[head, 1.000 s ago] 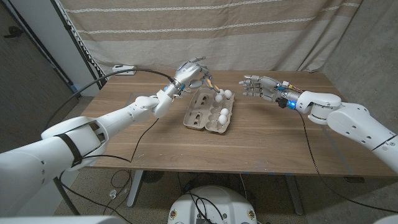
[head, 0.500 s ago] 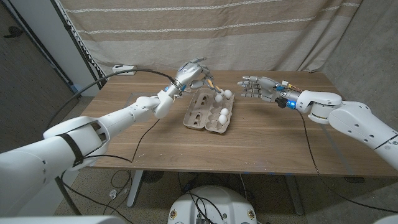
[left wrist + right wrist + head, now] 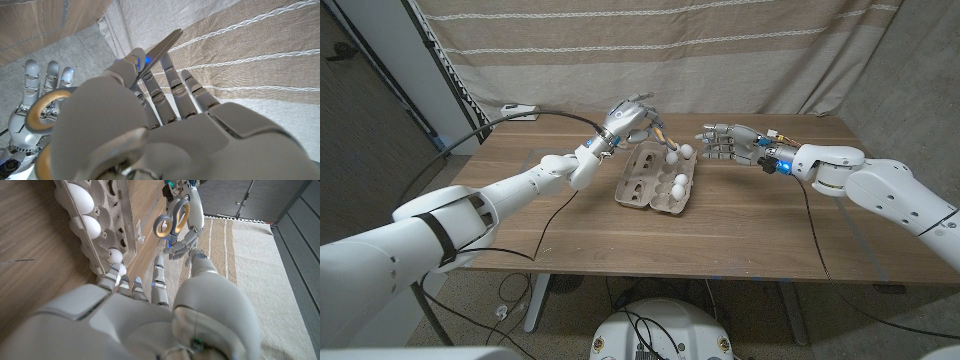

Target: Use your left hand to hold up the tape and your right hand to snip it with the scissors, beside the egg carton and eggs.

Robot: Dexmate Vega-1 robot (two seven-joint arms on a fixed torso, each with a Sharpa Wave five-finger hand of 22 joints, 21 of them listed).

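Note:
My left hand (image 3: 628,120) is raised over the far end of the grey egg carton (image 3: 655,178) and holds a pair of scissors (image 3: 660,134) with tan handles. In the left wrist view the blades (image 3: 161,46) point past the fingers and the handle loops (image 3: 44,107) sit beside the hand. My right hand (image 3: 724,142) hovers just right of the carton, fingers stretched towards the scissors (image 3: 173,222), with nothing in it. The carton (image 3: 107,227) lies open with several white eggs (image 3: 678,186) along its right side. I see no tape.
A striped cloth (image 3: 720,50) hangs behind the table. A white power strip (image 3: 517,109) with a black cable lies at the table's (image 3: 740,230) far left corner. Bare wood stretches in front of and to the right of the carton.
My right hand has moved left, closer to the scissors and the carton's far end. The left hand has stayed almost still with the scissors.

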